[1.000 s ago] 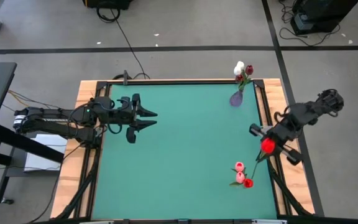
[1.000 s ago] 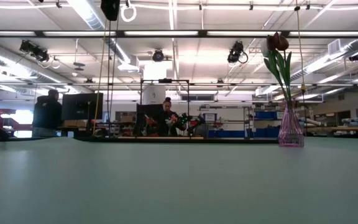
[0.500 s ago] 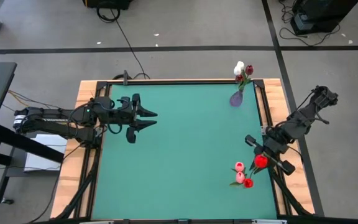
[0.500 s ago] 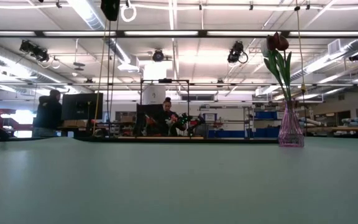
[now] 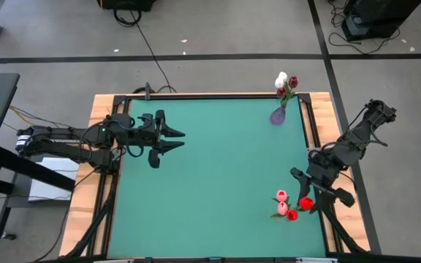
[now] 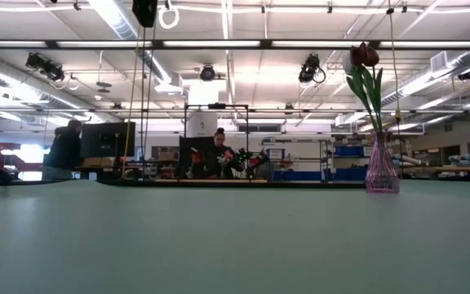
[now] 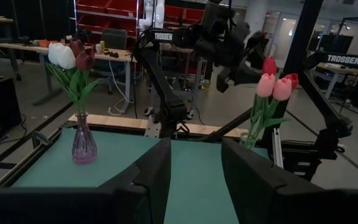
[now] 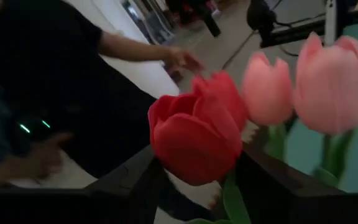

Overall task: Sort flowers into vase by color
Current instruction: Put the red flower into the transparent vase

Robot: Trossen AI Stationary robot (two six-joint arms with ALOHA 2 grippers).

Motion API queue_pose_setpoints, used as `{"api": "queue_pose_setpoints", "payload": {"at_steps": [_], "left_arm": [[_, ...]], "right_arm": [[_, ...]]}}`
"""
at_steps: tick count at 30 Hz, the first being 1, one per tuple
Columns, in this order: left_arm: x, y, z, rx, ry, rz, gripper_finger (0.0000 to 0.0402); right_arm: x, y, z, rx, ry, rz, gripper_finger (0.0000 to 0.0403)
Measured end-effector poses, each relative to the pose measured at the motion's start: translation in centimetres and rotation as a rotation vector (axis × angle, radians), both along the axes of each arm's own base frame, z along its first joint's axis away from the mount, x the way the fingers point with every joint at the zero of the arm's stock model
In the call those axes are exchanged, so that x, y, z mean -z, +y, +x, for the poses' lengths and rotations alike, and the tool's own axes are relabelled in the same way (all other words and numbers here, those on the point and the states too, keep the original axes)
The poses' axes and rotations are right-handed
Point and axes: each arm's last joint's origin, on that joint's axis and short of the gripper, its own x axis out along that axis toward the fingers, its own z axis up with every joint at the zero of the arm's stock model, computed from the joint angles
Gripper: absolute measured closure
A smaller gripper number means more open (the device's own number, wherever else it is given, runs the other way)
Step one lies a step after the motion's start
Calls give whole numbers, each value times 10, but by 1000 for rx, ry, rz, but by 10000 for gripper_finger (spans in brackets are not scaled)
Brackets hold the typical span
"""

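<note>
Right gripper [image 5: 307, 196] jaws are standing apart around a red tulip [image 5: 305, 203] beside the pink tulips [image 5: 281, 198]; left gripper [image 5: 168, 140] is waiting, jaws parted.

"TROSSEN" stands on the right arm [image 7: 166, 36] and on a frame [image 7: 344, 59] beyond.

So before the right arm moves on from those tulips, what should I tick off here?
1. Right tool over the second bunch at the table's right edge: ok.
2. Red tulip between its fingers, in with the pink tulips: ok.
3. Tulip let go: ok.
4. Bunch container upright: cannot tell; only the blooms show from above.
5. Purple vase upright at the far right corner, holding white and dark red tulips: ok.
6. Left tool parked at the table's left side, clear of the flowers: ok.
</note>
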Motion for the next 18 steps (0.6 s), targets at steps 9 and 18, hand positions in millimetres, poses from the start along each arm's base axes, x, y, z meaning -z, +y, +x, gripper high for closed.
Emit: {"api": "queue_pose_setpoints", "payload": {"at_steps": [9,18], "left_arm": [[0,0,0,0,-1,0,256],[0,0,0,0,0,0,256]], "right_arm": [[-25,-13,-9,87,-75,100,199],[9,-6,-4,60,132,-193,155]]}}
